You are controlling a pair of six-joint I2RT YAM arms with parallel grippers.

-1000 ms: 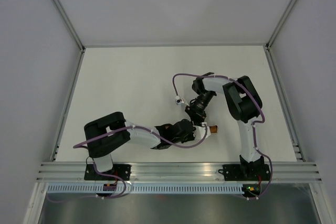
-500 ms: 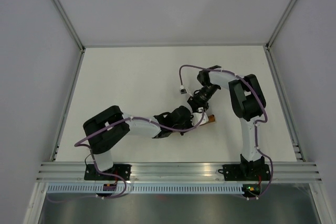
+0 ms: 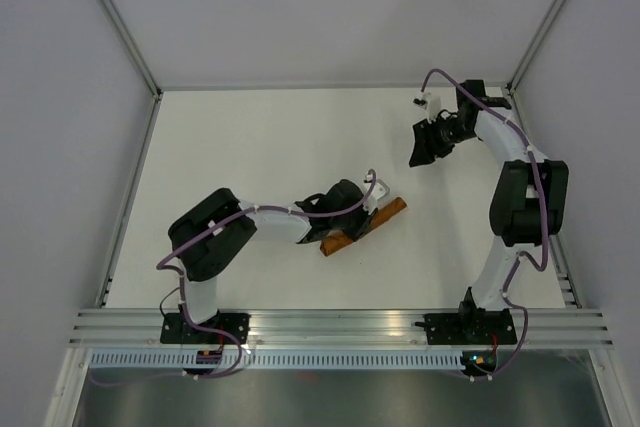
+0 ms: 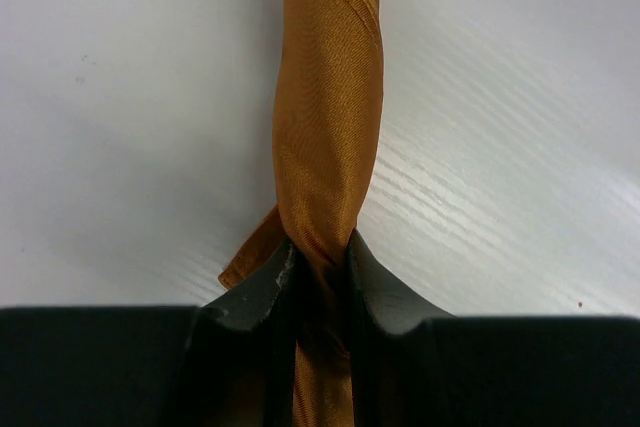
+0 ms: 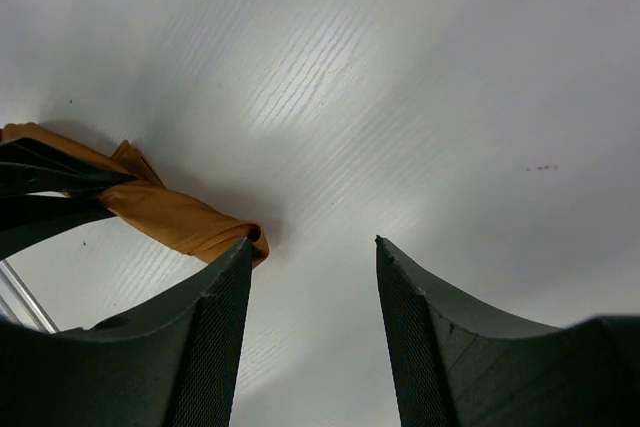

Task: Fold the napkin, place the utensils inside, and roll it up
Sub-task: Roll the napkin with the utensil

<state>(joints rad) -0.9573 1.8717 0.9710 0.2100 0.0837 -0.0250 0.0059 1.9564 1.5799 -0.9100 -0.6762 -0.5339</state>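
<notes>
The napkin is a tight rust-orange roll lying slantwise on the white table near its middle. My left gripper is shut on the roll partway along it; in the left wrist view the cloth runs straight up from between the gripper's black fingers. My right gripper hangs open at the back right, well away from the roll. In the right wrist view the gripper's fingers stand wide apart with nothing between them, and the roll's end shows at the left. The utensils are hidden.
The white table is bounded by pale walls on three sides and an aluminium rail at the near edge. A purple cable loops along the left arm, beside the roll.
The right arm has drawn away from the roll to the back right, its jaws now wide apart. The left gripper has closed further on the roll, which now lies uncovered.
</notes>
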